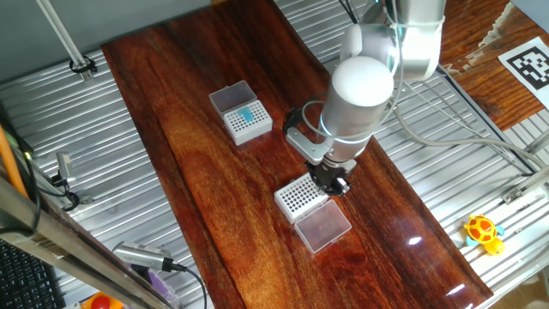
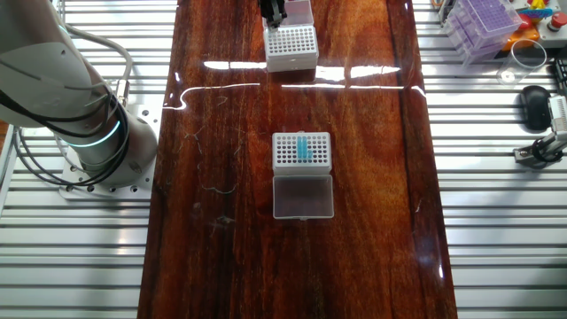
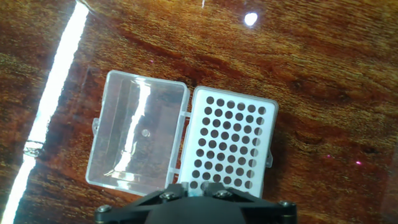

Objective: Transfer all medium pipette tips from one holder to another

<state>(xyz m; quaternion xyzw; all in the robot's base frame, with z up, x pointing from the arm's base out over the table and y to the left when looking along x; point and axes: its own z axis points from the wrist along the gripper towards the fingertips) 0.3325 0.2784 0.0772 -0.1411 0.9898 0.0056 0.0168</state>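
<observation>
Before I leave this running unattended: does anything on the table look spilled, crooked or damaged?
Nothing stands out. Both white racks sit flat with lids folded open. The teal tips stand in the filled rack; none lie loose on the table. The empty rack under the hand looks intact.
</observation>
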